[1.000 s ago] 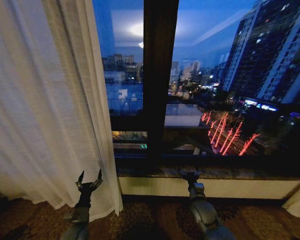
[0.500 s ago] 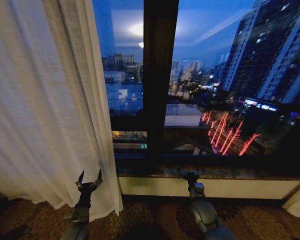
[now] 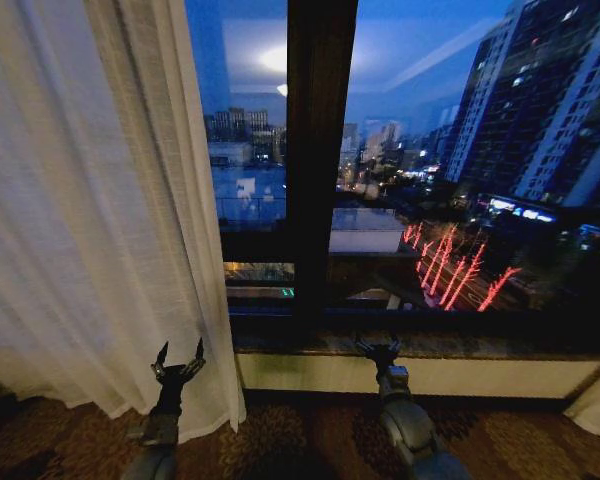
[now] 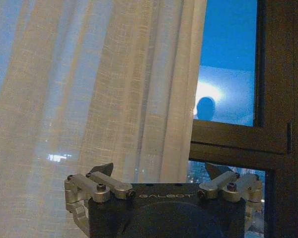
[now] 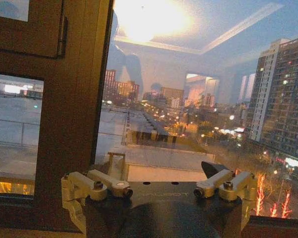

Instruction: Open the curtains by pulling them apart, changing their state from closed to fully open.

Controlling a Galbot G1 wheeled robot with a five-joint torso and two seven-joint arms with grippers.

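A: How will the curtains [image 3: 90,220] handle?

B: Light, limp and sheer, I'd judge; the pleats would bunch and slide instead of pushing stiffly. The panel hangs just beyond the left gripper [image 3: 179,350], whose fingers are spread and empty.

A: Where to grip?

B: Pinch the gathered edge [image 4: 181,99] nearest those fingertips. The right gripper [image 3: 380,346], also released, faces the bare window [image 3: 450,200].

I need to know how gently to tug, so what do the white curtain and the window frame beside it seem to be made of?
The curtain looks like thin, sheer woven fabric, matte: a fine linen-like weave shows and light passes through its pleats. The window frame looks like dark, smooth, rigid metal or painted wood; which cannot be told. The left gripper sits low before the curtain's hem, jaws open.
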